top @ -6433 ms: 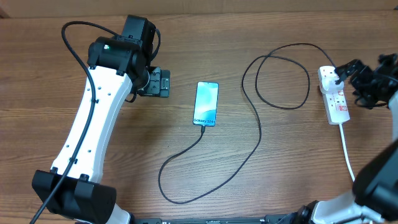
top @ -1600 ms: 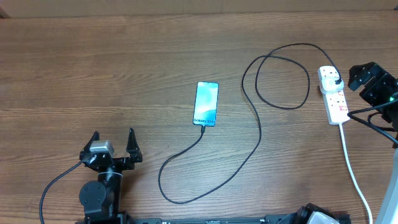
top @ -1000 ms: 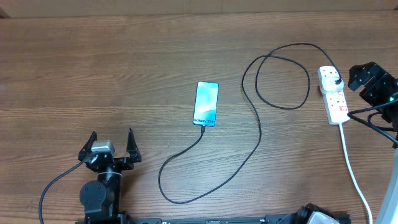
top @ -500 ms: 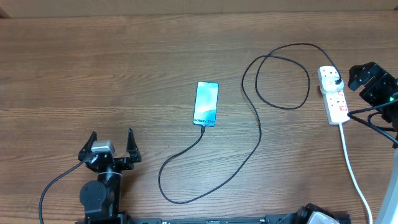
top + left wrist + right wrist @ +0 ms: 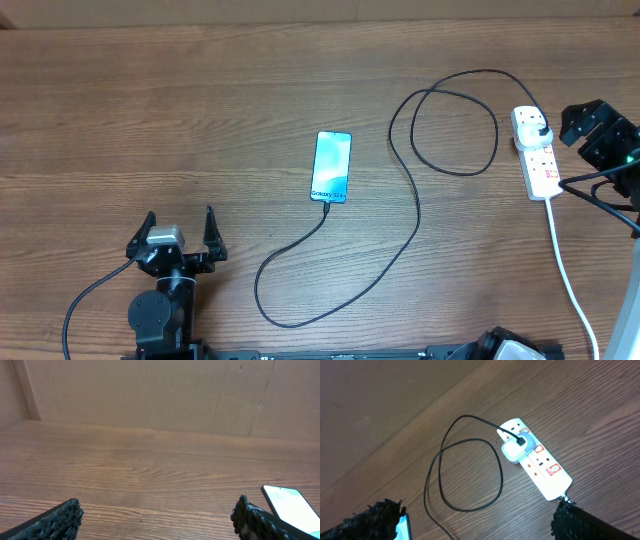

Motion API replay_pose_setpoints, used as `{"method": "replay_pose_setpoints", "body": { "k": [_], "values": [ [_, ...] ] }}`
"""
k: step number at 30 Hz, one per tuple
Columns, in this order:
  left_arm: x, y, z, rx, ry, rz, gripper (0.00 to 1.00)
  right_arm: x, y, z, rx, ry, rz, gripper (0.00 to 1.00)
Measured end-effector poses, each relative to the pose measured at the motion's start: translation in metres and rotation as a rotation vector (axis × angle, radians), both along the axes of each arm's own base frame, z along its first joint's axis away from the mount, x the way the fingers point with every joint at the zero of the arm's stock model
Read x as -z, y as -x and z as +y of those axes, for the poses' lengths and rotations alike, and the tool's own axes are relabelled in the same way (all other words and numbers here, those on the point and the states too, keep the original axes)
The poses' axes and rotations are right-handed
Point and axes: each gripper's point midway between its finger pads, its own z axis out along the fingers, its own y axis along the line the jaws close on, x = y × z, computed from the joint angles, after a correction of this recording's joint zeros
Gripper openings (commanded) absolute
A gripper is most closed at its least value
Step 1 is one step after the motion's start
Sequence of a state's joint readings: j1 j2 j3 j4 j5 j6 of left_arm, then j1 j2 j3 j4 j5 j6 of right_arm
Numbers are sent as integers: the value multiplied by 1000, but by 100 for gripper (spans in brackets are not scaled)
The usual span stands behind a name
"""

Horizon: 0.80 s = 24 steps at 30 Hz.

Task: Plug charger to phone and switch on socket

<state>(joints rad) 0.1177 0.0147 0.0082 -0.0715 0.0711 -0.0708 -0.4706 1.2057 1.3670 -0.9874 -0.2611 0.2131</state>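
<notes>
Right pincer [image 5: 470, 522], jaws wide and empty, near the white oblong power-strip socket [image 5: 540, 462]; left pincer [image 5: 180, 222] wide, well apart. Thin black charger cable [image 5: 417, 215] runs from socket to glowing blue-screened phone [image 5: 332, 166] on the wooden worktop [image 5: 200, 100]. Likely next: press the small red switch [image 5: 538, 449] straight down with one fingertip.

One readable word, on the phone [image 5: 332, 166]
Dark "Galaxy" lettering sits at the 6 o'clock end of its lit screen; the characters after it are too small to read. The red marks on the power strip [image 5: 547, 472], at 3 o'clock on the table, are illegible.
</notes>
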Motion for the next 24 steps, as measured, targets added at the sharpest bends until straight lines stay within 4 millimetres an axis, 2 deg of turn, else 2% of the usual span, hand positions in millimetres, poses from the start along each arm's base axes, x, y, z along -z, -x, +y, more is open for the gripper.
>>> {"method": "replay_pose_setpoints", "body": {
  "k": [12,15,18,24],
  "values": [
    [0,0,0,0,0,0,99,0,0,-1,4,5,0,100],
    [0,0,0,0,0,0,100,-8,-5,3,-14,31,-56,100],
    [0,0,0,0,0,0,99,-15,-10,17,-60,64,-133,100],
    [0,0,0,0,0,0,99,-13,-12,66,-202,118,-312,100]
  ]
}}
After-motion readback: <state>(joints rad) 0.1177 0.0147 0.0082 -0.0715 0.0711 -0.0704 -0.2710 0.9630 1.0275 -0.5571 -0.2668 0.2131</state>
